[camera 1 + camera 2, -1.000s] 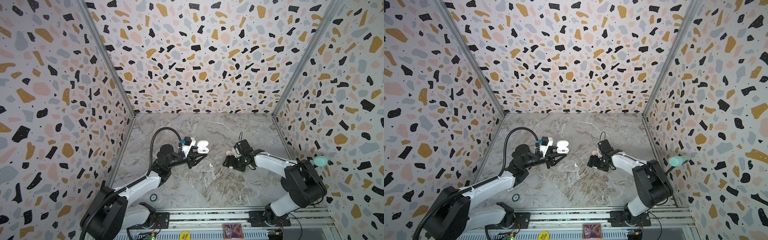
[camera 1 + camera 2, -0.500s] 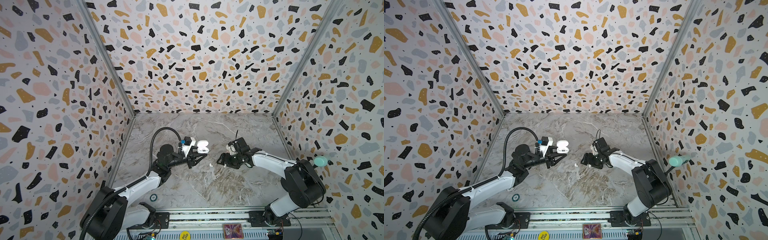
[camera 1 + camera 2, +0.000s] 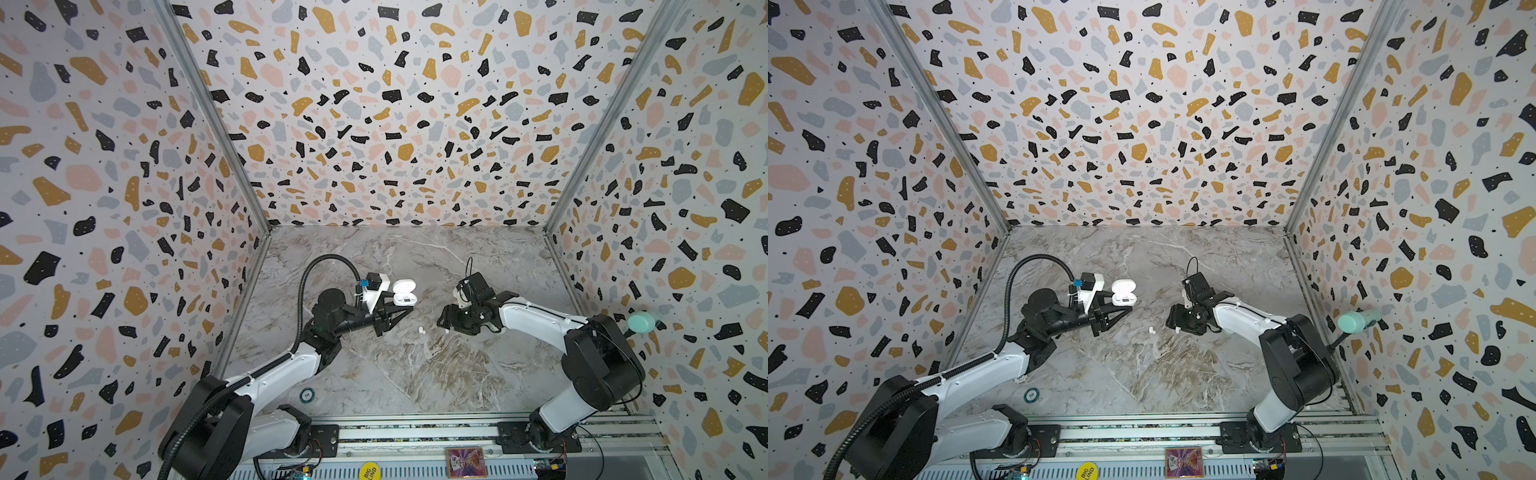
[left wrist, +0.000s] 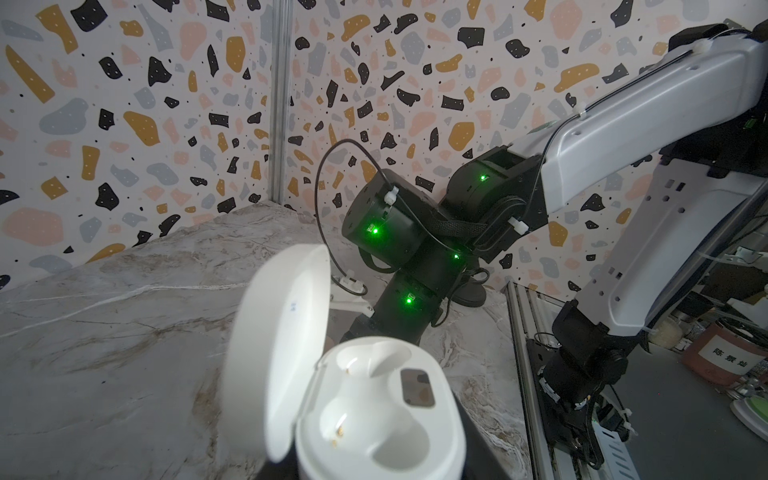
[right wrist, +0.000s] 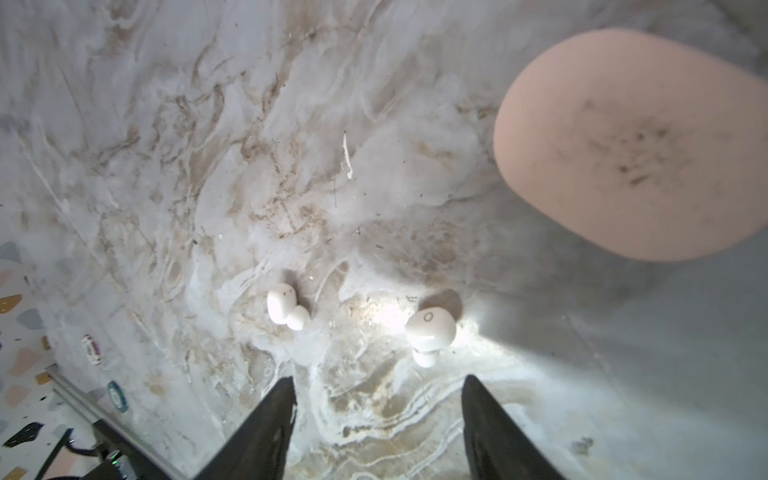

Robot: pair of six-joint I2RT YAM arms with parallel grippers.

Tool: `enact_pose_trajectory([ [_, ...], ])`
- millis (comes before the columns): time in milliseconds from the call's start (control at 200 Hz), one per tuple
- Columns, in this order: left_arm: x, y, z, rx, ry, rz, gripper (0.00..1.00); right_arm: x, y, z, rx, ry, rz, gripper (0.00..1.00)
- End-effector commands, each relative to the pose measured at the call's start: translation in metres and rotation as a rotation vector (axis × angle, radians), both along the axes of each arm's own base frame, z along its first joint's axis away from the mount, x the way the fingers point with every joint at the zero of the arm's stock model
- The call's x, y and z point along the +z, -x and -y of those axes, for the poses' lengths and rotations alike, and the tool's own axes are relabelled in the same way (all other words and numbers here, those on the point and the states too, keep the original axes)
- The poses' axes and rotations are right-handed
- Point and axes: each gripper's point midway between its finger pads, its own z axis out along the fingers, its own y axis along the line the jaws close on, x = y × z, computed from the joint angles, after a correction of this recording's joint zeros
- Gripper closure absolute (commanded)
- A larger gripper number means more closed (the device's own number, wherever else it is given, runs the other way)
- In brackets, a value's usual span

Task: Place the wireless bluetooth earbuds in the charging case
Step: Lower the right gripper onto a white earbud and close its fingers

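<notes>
My left gripper [image 3: 409, 309] is shut on a white charging case [image 3: 404, 297] and holds it above the floor. The case's lid [image 4: 278, 353] stands open. Both wells of the charging case [image 4: 374, 415] are bare. Two white earbuds lie on the marble: one [image 5: 286, 307] further from my right gripper, one [image 5: 430, 330] close to a fingertip [image 5: 467, 380]. My right gripper [image 5: 377, 379] hangs just above them, open, with nothing between its fingers. In both top views the earbuds [image 3: 421, 331] [image 3: 1151, 330] lie between the two grippers.
In the right wrist view a closed pale pink oval case [image 5: 631, 145] lies on the marble beyond the earbuds. A mint green knob [image 3: 640, 322] sticks out from the right wall. A round sticker [image 3: 306, 395] marks the floor near the front rail [image 3: 415, 432].
My right gripper has moved left and slightly up, and its jaws have narrowed somewhat. The left arm and the case have not moved.
</notes>
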Motion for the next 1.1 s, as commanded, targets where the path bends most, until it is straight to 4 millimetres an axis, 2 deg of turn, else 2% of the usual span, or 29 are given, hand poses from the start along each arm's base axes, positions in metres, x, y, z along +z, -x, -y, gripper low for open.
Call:
enact_pose_trajectory([
  [0,0.012,0.002,-0.003,0.001,0.029,0.048,0.68,-0.001,-0.005,0.0,-0.033,0.037,-0.005,0.43],
  [180,0.014,0.003,-0.003,0.002,0.032,0.056,0.68,-0.013,-0.007,-0.008,-0.036,0.059,-0.025,0.46],
  [496,0.015,0.003,-0.003,0.002,0.032,0.06,0.68,-0.016,-0.017,-0.008,-0.034,0.104,-0.022,0.49],
  [751,0.015,0.002,-0.004,0.006,0.031,0.058,0.68,-0.018,-0.019,0.008,-0.008,0.228,-0.015,0.51],
  [1096,0.015,0.002,-0.004,0.006,0.031,0.056,0.68,-0.023,-0.018,-0.003,0.031,0.248,-0.029,0.6],
])
